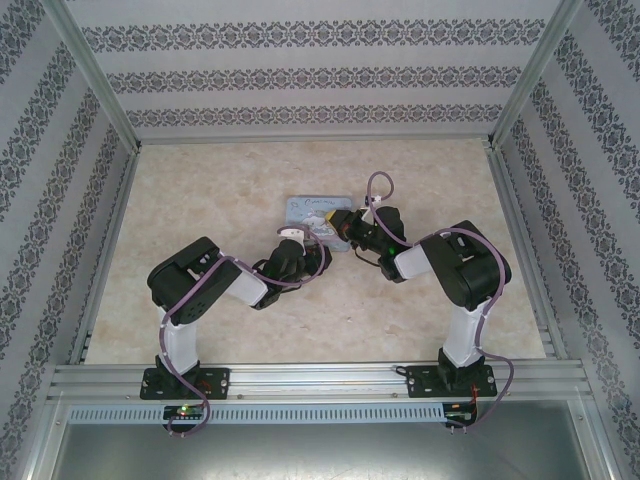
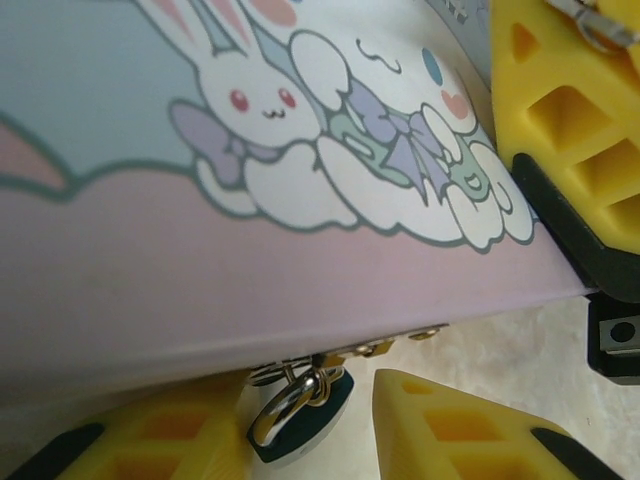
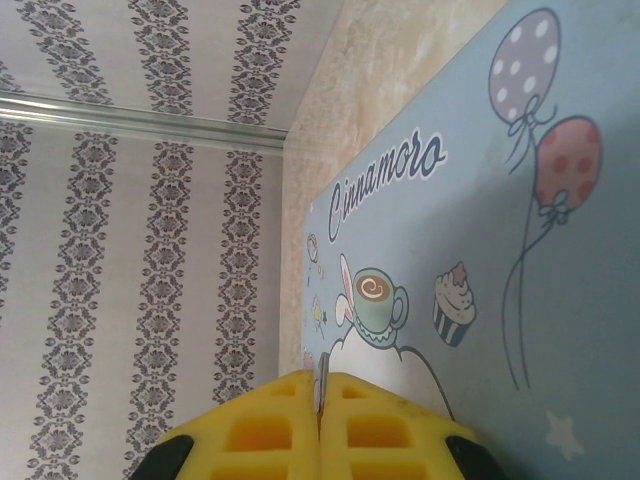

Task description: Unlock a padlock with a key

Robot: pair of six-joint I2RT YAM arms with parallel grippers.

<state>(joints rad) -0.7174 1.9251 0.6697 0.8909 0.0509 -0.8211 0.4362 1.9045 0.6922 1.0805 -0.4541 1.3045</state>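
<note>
L gripper (image 2: 312, 445) spread around tiny teal-blue padlock w/ thin silver shackle (image 2: 300, 428); R gripper (image 3: 322, 402) pressed shut on tiny grey metal key (image 3: 321, 382).
Padlock sits betw L yellow fingers (image 2: 455, 430), at near edge of pale-blue cartoon tin box (image 2: 200, 250); contact w/ fingers unclear. Key farther off by tin lid, apart from padlock.

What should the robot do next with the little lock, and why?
Probably close the left gripper on the padlock. It hangs loose from the front of the tin, between the open fingers. The right gripper already pinches the key up by the lid, so steadying the lock likely comes first.
</note>
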